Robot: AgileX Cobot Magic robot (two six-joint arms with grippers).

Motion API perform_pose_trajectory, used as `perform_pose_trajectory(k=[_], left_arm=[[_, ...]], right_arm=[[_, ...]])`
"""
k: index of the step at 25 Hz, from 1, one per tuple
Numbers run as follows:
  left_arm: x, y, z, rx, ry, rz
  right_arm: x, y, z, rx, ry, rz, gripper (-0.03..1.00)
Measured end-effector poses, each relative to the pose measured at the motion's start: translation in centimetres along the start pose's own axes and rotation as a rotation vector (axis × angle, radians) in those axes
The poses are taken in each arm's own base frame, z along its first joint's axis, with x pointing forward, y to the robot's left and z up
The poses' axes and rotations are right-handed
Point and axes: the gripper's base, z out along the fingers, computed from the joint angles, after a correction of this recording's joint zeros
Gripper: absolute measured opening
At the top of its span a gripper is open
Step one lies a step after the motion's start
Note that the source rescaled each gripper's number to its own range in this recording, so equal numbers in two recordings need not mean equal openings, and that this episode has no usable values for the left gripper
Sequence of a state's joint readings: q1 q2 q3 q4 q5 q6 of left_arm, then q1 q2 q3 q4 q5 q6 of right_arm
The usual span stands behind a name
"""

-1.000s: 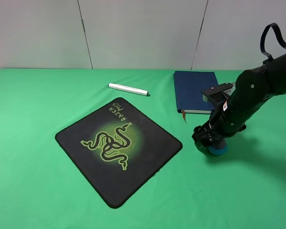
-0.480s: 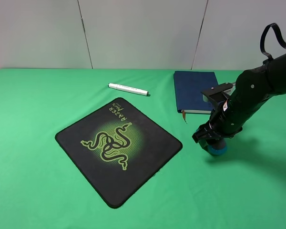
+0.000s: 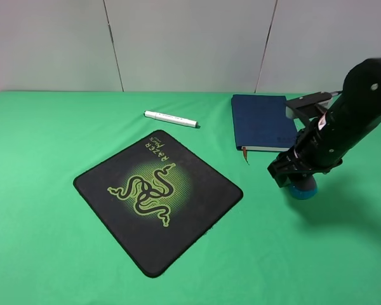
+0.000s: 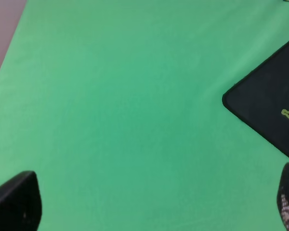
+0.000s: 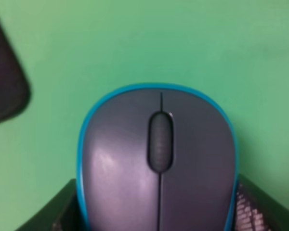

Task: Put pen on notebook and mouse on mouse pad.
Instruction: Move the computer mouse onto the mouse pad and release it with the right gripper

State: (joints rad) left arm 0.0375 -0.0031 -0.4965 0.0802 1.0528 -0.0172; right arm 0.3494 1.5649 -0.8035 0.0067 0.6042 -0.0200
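Note:
The mouse (image 3: 303, 190), dark grey on top with blue sides, sits between the fingers of my right gripper (image 3: 295, 180), just right of the mouse pad (image 3: 157, 197) and in front of the notebook (image 3: 260, 121). The right wrist view shows the mouse (image 5: 156, 163) at its lower middle, with a finger (image 5: 62, 214) pressed against each side. Whether it touches the cloth I cannot tell. The white pen (image 3: 171, 119) lies on the cloth behind the pad. My left gripper (image 4: 149, 207) is open over bare cloth, near a corner of the mouse pad (image 4: 269, 110); the high view does not show it.
Green cloth covers the whole table (image 3: 44, 254). A white panelled wall (image 3: 190, 44) runs along the back edge. A dark rounded pad corner (image 5: 5, 82) shows beside the mouse in the right wrist view.
My right arm has moved to the right and a little back, taking the mouse with it. The pen, notebook and pad have stayed put.

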Motion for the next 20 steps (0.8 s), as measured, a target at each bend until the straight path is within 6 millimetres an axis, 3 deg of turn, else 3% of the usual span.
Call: perform_pose_trajectory(k=[8,14,20], left_arm=[[0.0,0.0,0.0,0.000,0.000,0.000],[0.0,0.0,0.0,0.000,0.000,0.000],[0.0,0.0,0.0,0.000,0.000,0.000]], right_arm=[[-2.4,1.4,-3.0,-0.069,-0.006,-0.047,0.56],[-4.0,5.0,-4.6,-0.106,-0.062,-0.163,0.56],[-5.5,9.3,-4.5,-0.139,-0.031,-0.268,0.56]])
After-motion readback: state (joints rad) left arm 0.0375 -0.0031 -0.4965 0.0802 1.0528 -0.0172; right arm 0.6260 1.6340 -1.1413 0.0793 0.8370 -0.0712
